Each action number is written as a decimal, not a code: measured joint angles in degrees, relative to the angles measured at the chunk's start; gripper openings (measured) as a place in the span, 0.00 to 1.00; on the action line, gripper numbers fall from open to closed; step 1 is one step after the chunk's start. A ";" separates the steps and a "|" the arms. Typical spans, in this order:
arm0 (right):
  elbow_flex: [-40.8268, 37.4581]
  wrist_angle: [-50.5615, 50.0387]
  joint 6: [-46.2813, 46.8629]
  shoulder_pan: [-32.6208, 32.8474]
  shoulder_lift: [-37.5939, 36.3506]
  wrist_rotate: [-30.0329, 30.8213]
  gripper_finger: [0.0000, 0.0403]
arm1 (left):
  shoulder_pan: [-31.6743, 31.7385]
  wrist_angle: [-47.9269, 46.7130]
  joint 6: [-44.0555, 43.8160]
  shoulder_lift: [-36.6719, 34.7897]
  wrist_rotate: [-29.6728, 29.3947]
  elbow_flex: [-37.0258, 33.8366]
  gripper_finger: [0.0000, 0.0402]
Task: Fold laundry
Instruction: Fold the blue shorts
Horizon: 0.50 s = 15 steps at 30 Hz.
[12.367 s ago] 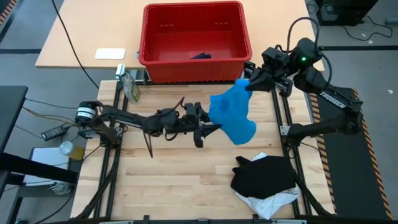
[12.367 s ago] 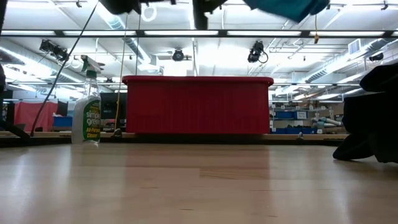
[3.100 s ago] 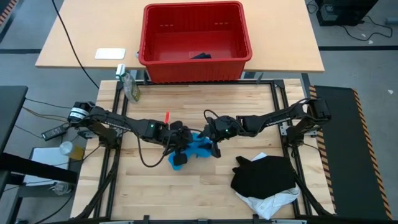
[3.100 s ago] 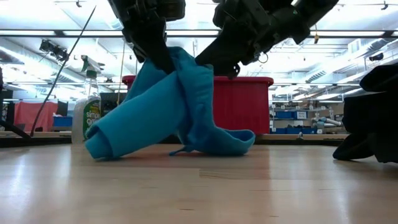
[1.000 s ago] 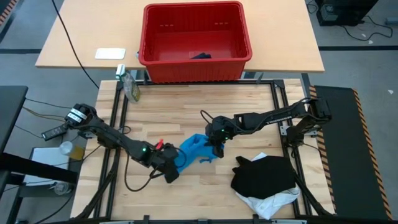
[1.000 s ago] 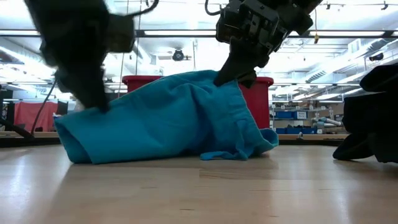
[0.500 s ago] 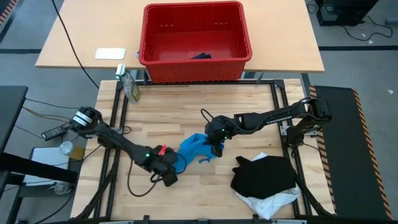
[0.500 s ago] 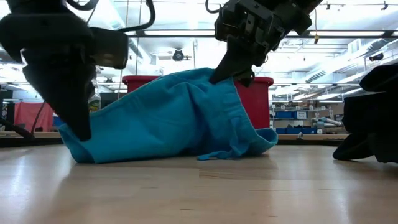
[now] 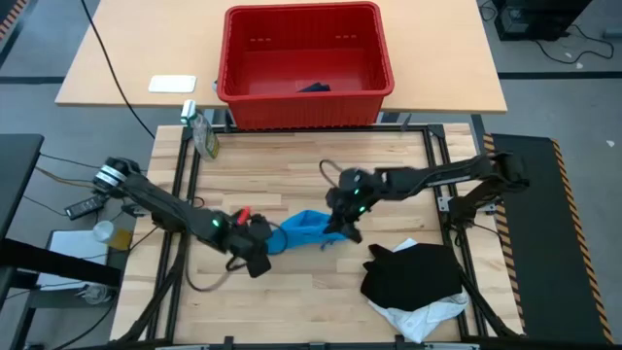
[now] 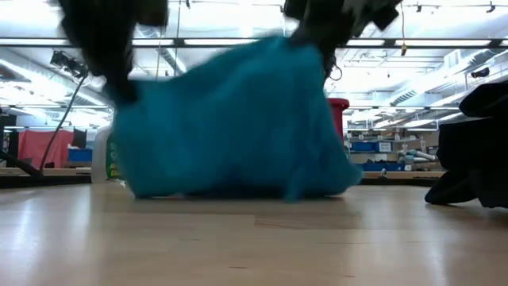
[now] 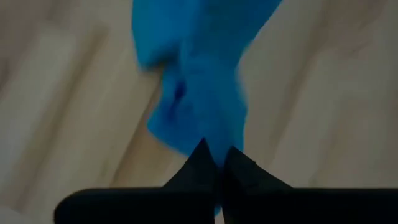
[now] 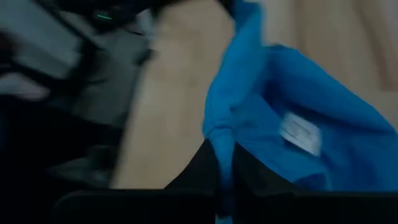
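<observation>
The bright blue garment [image 9: 303, 227] hangs bunched between my two grippers over the middle of the table. In the low view the blue garment [image 10: 230, 119] is a wide blurred sheet reaching down to the table top. My left gripper [image 9: 266, 243] is shut on its left end, my right gripper [image 9: 335, 229] on its right end. The black garment [image 9: 413, 270] lies in a heap on a white one [image 9: 420, 317] at the table's near right corner. My left gripper pinches a bunched end of the blue garment [image 11: 208, 134] between its two shut fingers, slanting down from the table's left. The cloth hangs below the fingers. How many layers it has, I cannot tell. My right gripper pinches a gathered fold of the blue garment [image 12: 221, 140] between its shut fingers, slanting down from the table's right. The cloth falls away from the fingertips, and a white label [image 12: 300, 135] shows on it. Whether its lower edge [image 10: 238, 193] touches the table, I cannot tell.
A red basket [image 9: 233, 60] with a dark item [image 9: 313, 87] inside stands on the far table. A spray bottle [image 9: 202, 134] stands at the far left corner. Bare wood [image 9: 292, 292] lies along the near edge.
My left gripper has taken hold of the blue garment's left end and come down, moving toward the near edge. My right gripper has also come down. The garment's upper edge has come down between them; its lower part is now near the table.
</observation>
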 joint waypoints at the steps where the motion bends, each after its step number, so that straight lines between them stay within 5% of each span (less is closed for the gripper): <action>1: 0.86 -1.75 -0.19 -0.35 -1.32 -2.76 0.05 | 0.62 0.48 3.05 -1.94 0.18 1.18 0.01; 10: 7.29 -12.18 -0.10 -0.09 -9.20 -18.28 0.05 | 3.70 7.72 22.17 -11.82 16.42 8.07 0.00; 15: 7.66 -13.53 -2.46 1.72 -10.49 -16.92 0.05 | 4.37 6.40 27.02 -12.35 20.18 8.23 0.00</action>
